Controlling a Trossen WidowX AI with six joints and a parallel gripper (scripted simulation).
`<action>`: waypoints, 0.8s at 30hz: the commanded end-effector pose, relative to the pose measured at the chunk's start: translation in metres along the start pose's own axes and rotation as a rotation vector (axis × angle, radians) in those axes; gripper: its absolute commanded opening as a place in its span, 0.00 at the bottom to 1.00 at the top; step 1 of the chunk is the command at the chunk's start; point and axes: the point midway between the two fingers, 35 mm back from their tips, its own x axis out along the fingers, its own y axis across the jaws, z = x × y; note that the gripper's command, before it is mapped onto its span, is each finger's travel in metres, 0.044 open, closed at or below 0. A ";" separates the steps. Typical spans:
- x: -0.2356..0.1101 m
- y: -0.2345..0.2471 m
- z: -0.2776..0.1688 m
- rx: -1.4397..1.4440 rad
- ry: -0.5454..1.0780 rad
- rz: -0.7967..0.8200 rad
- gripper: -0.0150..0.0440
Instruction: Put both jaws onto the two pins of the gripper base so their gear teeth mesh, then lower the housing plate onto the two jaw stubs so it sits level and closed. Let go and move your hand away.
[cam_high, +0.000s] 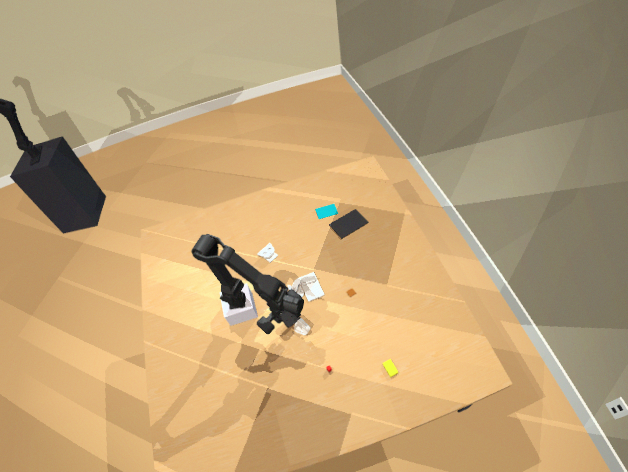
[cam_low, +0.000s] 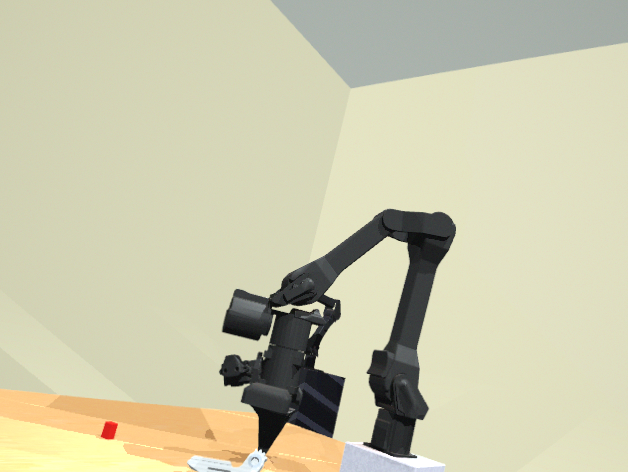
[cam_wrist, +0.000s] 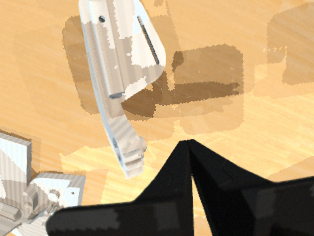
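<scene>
My gripper (cam_low: 265, 450) (cam_wrist: 186, 146) is shut with nothing between its fingertips. It points down beside the toothed end of a loose white jaw (cam_high: 302, 327) (cam_low: 223, 463) (cam_wrist: 100, 65), which lies on the table. In the wrist view the tips show to the right of that end, apart from it in the picture. The white gripper base (cam_high: 313, 289) (cam_wrist: 15, 156) lies farther left in the wrist view, cut by the frame edge. A curved white part, seemingly the other jaw (cam_high: 299, 285), is at its side; its seating cannot be told. A small white part, seemingly the housing plate (cam_high: 266, 251), lies apart.
A red block (cam_high: 328, 368) (cam_low: 109, 430), a yellow block (cam_high: 390, 367) and an orange-brown piece (cam_high: 351, 292) lie around the parts. A cyan block (cam_high: 326, 211) and a black slab (cam_high: 348, 223) lie farther back. The arm stands on a white block (cam_high: 239, 312) (cam_low: 390, 461).
</scene>
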 end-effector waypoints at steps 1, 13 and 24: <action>0.006 -0.001 0.000 -0.007 -0.002 -0.003 0.25; 0.024 -0.002 -0.002 -0.007 -0.001 -0.003 0.25; 0.024 0.012 -0.001 -0.007 -0.001 -0.002 0.25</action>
